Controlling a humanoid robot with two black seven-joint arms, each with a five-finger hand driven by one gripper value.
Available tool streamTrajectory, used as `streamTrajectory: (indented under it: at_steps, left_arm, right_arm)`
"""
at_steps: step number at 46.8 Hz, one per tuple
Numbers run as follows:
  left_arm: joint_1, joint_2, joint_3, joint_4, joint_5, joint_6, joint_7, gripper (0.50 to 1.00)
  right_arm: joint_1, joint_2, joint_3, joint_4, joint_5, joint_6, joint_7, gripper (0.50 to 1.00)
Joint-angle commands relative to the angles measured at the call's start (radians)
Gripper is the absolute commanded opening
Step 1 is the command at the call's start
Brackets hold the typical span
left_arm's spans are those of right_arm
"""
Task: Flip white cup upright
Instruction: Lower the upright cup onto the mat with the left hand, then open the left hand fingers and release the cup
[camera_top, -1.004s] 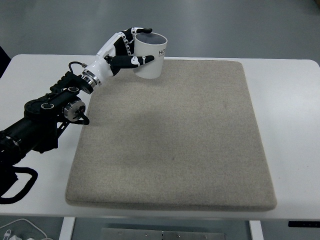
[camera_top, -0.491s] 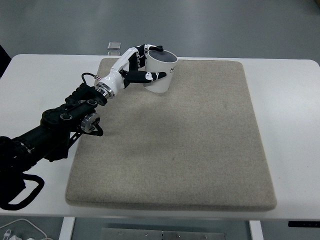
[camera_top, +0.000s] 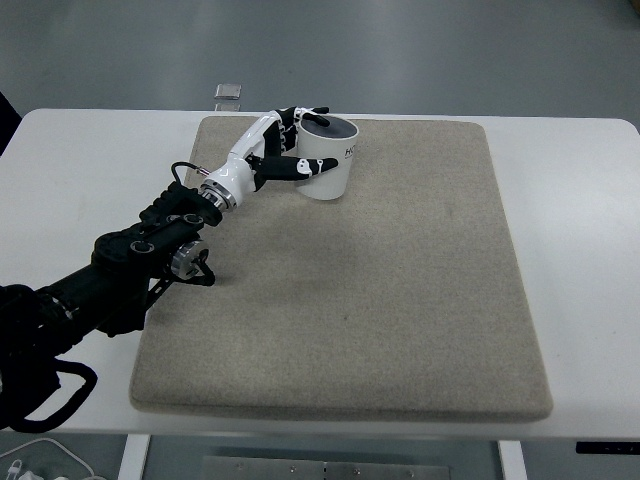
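Note:
A white cup (camera_top: 330, 165) with dark print on its side stands mouth-up on the beige mat (camera_top: 400, 290), near the mat's far left part. My left hand (camera_top: 300, 142) is wrapped around the cup's left side, thumb in front and fingers behind its rim. The left arm (camera_top: 140, 255) is black and comes in from the lower left. The cup's base seems to rest on the mat. The right arm is out of view.
The mat lies on a white table (camera_top: 580, 250). A small grey object (camera_top: 229, 93) sits at the table's far edge behind the mat. Cables (camera_top: 40, 455) lie at the lower left corner.
My left hand has carried the cup down and to the right, from above the mat's far left corner onto the mat. The arm has reached further in.

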Motion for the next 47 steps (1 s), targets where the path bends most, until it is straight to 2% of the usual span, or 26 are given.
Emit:
streamTrajectory:
  at_steps: [1,6,13,21,25,33,37,47]
  left_arm:
    - [0.000,0.000,0.000,-0.003,0.000,0.000,0.000,0.501]
    - [0.000,0.000,0.000,-0.005,0.000,0.002,0.000,0.514]
    - [0.000,-0.006,0.000,-0.003,0.000,0.017,0.000,0.638]
    - [0.000,-0.012,0.004,0.003,0.002,0.020,0.000,0.718]
    - [0.003,-0.011,0.004,0.003,0.002,0.020,0.000,0.812]
    - [0.011,-0.011,0.003,0.003,0.002,0.020,0.000,0.932]
    - [0.011,-0.011,0.001,0.003,0.002,0.020,0.000,0.958]
    - [0.012,-0.011,0.000,0.003,0.000,0.017,0.000,0.960]
  right_arm:
    - [0.000,0.000,-0.001,0.000,0.000,0.000,0.000,0.930]
    - [0.000,0.000,-0.001,-0.001,0.000,0.000,0.000,0.930]
    - [0.000,0.000,-0.001,0.000,0.000,0.000,0.000,0.930]
    - [0.000,0.000,-0.001,0.000,0.000,0.002,0.000,0.930]
    - [0.000,0.000,-0.001,0.000,0.000,0.002,0.000,0.930]
    - [0.000,0.000,0.000,0.000,0.000,0.000,0.000,0.930]
    - [0.000,0.000,0.000,0.000,0.000,0.002,0.000,0.930]
    - [-0.001,0.000,0.000,0.000,0.000,0.000,0.000,0.930]
